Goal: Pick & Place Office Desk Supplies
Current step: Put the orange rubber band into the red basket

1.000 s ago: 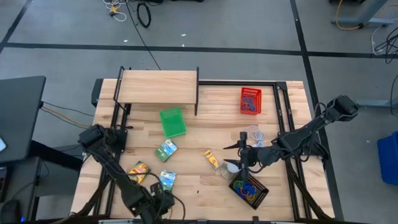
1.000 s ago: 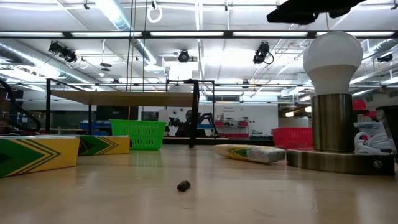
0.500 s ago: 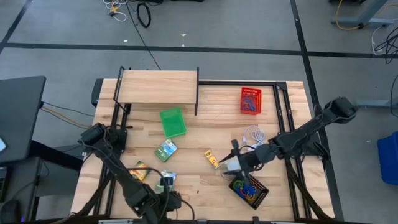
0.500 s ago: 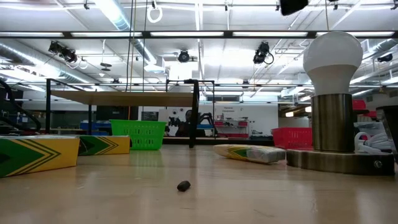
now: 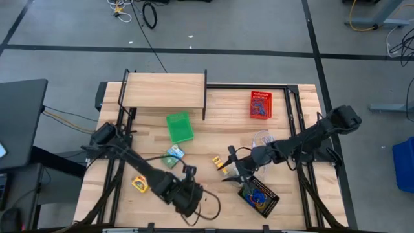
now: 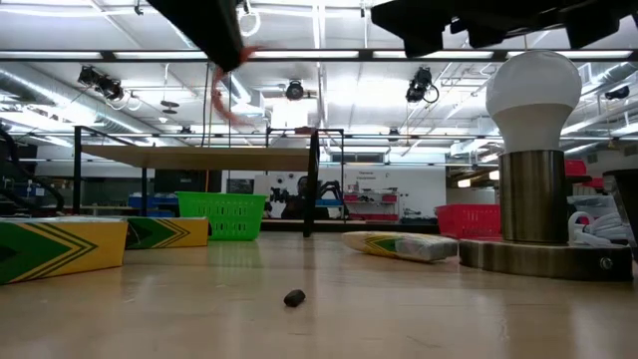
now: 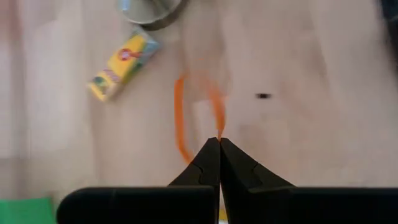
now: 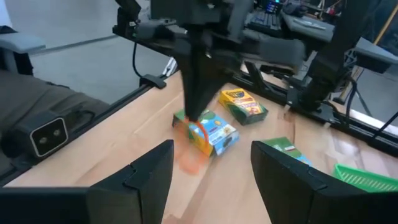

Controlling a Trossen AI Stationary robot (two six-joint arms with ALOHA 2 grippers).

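**Both arms reach in over the worktop**

From above, the wooden worktop [image 5: 213, 123] carries a raised wooden shelf [image 5: 165, 90] at the back, a green basket [image 5: 179, 127] just in front of it and a red basket [image 5: 261, 104] to the right. The left claw [image 5: 189, 196] moves raised above the worktop; the right claw [image 5: 230, 166] hovers by a small yellow packet [image 5: 220, 165]. A green printed packet [image 5: 173, 156] lies mid-table, another yellow packet [image 5: 139, 184] front-left, and a black basket [image 5: 259, 197] holds coloured loops [image 5: 257, 196].

Grey floor [image 5: 259, 26] crossed by dark lines; ceiling striplights [image 6: 319, 55] overhead.
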